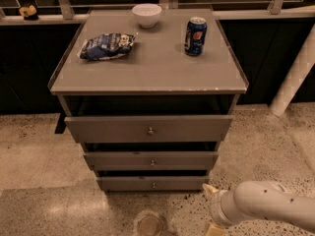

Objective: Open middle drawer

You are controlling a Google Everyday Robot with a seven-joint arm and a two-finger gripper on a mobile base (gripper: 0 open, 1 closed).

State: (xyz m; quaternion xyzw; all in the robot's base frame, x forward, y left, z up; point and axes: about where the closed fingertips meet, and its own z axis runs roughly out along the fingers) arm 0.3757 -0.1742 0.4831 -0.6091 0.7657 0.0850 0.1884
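The grey cabinet [147,77] has three drawers stacked below its top. The middle drawer [123,160] is a flat grey front with a small round metal knob [152,162]. It sits a little forward of the bottom drawer [123,183] and behind the top drawer [108,128], which sticks out furthest. My gripper [211,208] is at the lower right on the end of the white arm [266,208]. It is low over the floor, below and to the right of the bottom drawer, and touches no drawer.
On the cabinet top lie a blue snack bag [106,45], a white bowl [146,14] and a blue soda can [195,36]. A white post [295,73] stands at the right. A round floor drain [149,224] lies in front of the cabinet on speckled floor.
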